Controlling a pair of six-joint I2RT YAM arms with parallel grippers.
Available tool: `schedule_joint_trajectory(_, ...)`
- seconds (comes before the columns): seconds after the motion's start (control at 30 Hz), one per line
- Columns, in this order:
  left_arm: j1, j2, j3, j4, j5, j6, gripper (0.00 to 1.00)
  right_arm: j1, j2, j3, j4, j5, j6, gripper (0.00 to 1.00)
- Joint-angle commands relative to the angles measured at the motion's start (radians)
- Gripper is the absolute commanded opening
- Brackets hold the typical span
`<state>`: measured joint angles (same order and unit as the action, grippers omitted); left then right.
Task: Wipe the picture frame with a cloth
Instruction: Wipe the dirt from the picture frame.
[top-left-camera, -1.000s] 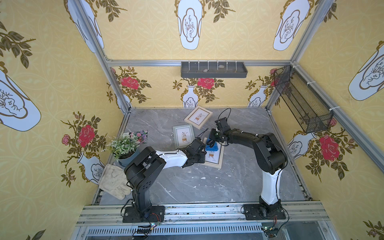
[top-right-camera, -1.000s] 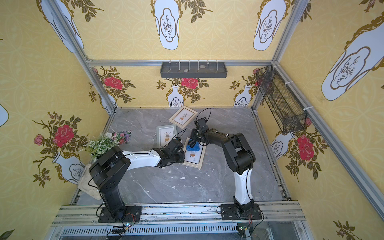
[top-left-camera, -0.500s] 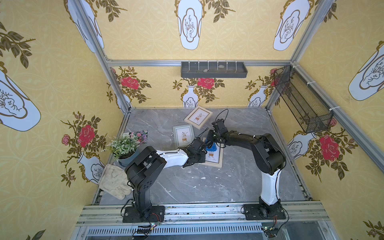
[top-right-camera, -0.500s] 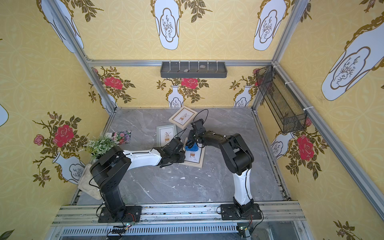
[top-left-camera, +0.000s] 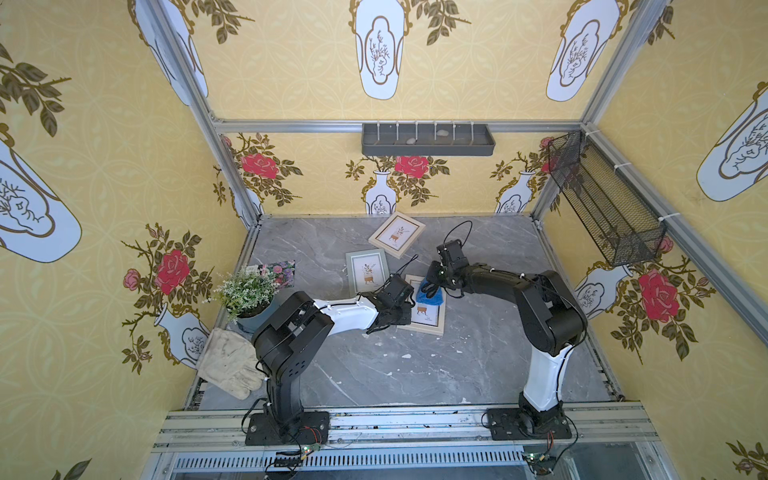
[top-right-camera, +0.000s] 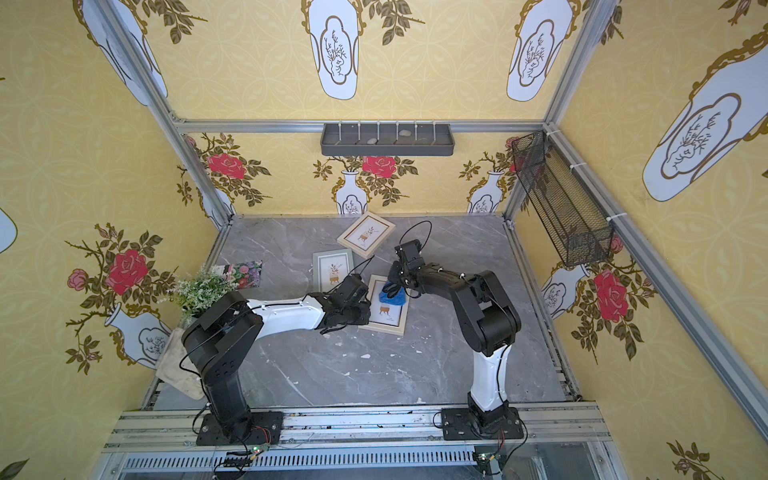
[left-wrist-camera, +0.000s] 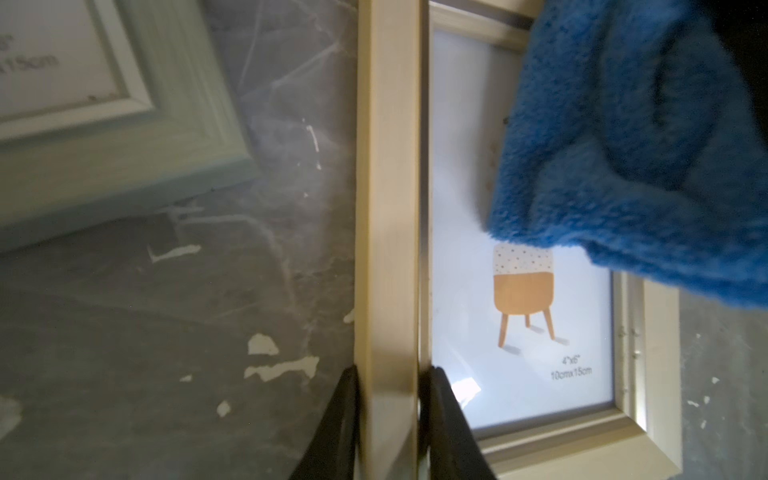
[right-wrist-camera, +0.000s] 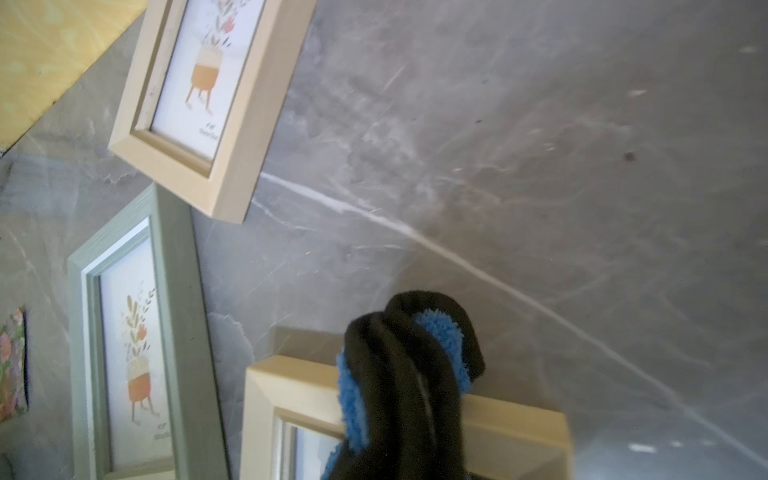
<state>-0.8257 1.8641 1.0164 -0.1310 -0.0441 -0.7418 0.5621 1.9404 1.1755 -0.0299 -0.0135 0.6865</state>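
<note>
1. Nearest item. An off-white work glove (top-left-camera: 228, 368) lies at the lower left of both top views, at the edge of the grey marble table (top-left-camera: 415, 374). It has no part in the job.

2. Workpiece. The picture frame (top-left-camera: 428, 321), pale wood with a glazed front, lies flat at the centre of the table. Judged handling: light, rigid, fragile at the glass, and apt to slide on the smooth top under a sideways rub. Take hold at a side rail, never on the pane.

3. Left gripper (left-wrist-camera: 391, 386). It is narrowly set and clamped across one long side rail near a corner (one jaw outside, one on the pane side). It appears to steady the frame.

4. The cloth (top-left-camera: 430, 296). Plush, blue, soft and limp. It sits bunched on the upper half of the pane, over the top of the print. Grip it by a gathered fold, so that the pile hangs below the jaws.

5. Right gripper (top-left-camera: 433, 284). It is closed on a bunch of the cloth, above the frame's upper rail.

6. Farther back. A green frame (top-left-camera: 367, 270) lies up-left of the workpiece, just beside it but apart. A second pale frame (top-left-camera: 397, 235) lies beyond, near the rear wall.
</note>
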Motion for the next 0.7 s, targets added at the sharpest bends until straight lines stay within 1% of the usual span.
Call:
schedule_joint_trajectory(0.0, 0.003, 0.032, -0.01, -0.244, -0.046, -0.017, 0.11, 0.036, 0.017, 0.009, -0.105, -0.025, 0.025, 0.0)
schedule_joint_trajectory(0.13, 0.017, 0.024, -0.009, -0.254, -0.055, -0.017, 0.11, 0.048, -0.068, -0.094, -0.131, -0.037, 0.061, 0.0)
schedule_joint_trajectory(0.3, 0.028, 0.034, 0.004, -0.251, -0.054, -0.021, 0.1, 0.115, -0.216, -0.227, -0.198, -0.02, 0.099, 0.0)
schedule_joint_trajectory(0.4, 0.028, 0.041, 0.015, -0.255, -0.055, -0.026, 0.1, 0.116, -0.273, -0.281, -0.191, -0.034, 0.133, 0.0)
schedule_joint_trajectory(0.47, 0.028, 0.043, 0.017, -0.256, -0.053, -0.027, 0.09, 0.084, -0.278, -0.282, -0.18, -0.014, 0.124, 0.0)
schedule_joint_trajectory(0.53, 0.028, 0.044, 0.02, -0.257, -0.05, -0.023, 0.09, 0.027, -0.249, -0.257, -0.147, -0.017, 0.094, 0.0)
schedule_joint_trajectory(0.67, 0.028, 0.045, 0.034, -0.272, -0.051, -0.018, 0.09, -0.017, -0.129, -0.127, -0.126, -0.008, 0.014, 0.0)
